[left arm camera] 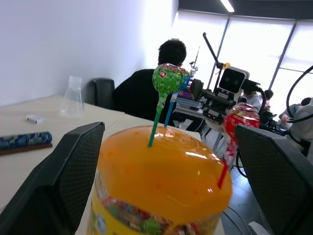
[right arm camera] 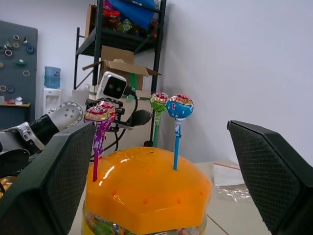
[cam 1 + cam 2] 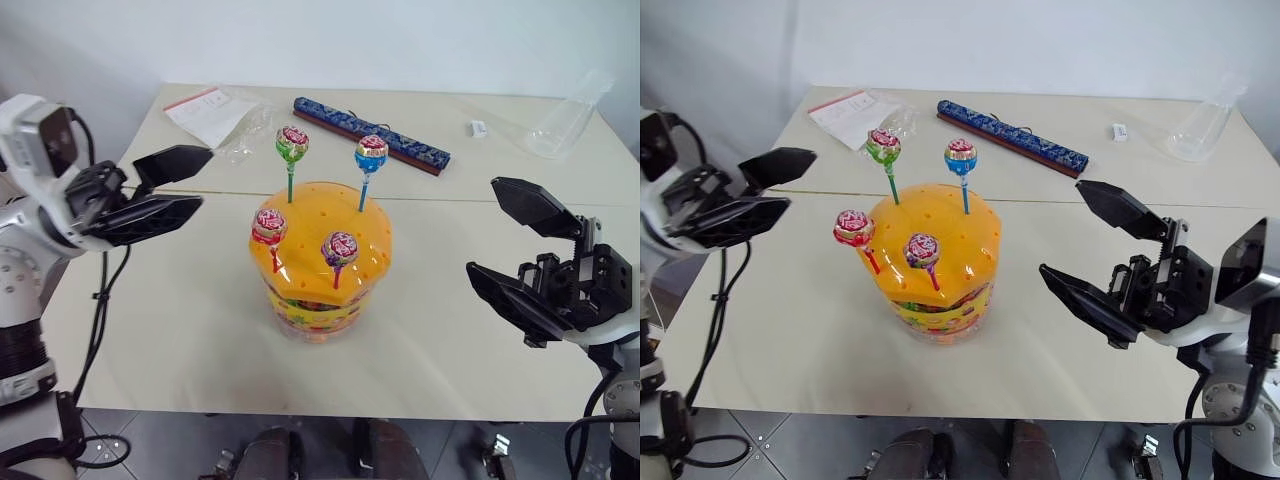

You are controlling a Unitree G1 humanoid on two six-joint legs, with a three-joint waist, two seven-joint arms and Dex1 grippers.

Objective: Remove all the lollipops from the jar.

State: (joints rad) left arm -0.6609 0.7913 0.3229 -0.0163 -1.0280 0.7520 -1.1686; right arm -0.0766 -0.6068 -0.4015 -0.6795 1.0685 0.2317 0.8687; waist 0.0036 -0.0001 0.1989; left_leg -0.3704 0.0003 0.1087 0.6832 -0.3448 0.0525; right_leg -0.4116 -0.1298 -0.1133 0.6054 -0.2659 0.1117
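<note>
The jar [image 3: 322, 265] stands on the counter [image 3: 180, 330] in front of me, about midway between my two grippers. Its orange lid [image 3: 325, 235] is on, and all four lollipops are stuck upright in holes in it. The green lollipop [image 3: 292, 143] and the blue lollipop [image 3: 371, 153] rise on long sticks from the far side of the lid. The red lollipop [image 3: 269, 227] and the purple lollipop [image 3: 339, 248] sit lower on the near side, the red one toward my left.

My left gripper [image 3: 172, 190] hangs in the air to the left of the jar, its fingers spread wide and holding nothing, pointing toward the jar. My right gripper [image 3: 518, 245] hangs to the right of the jar, also spread wide and empty, pointing back at it. Neither touches the jar or a lollipop.

At the far side of the counter lie a long blue box [image 3: 372, 134], a paper sheet in a clear bag [image 3: 212, 112], a small white piece [image 3: 478, 128] and a clear plastic cup [image 3: 565, 125] standing upright.
</note>
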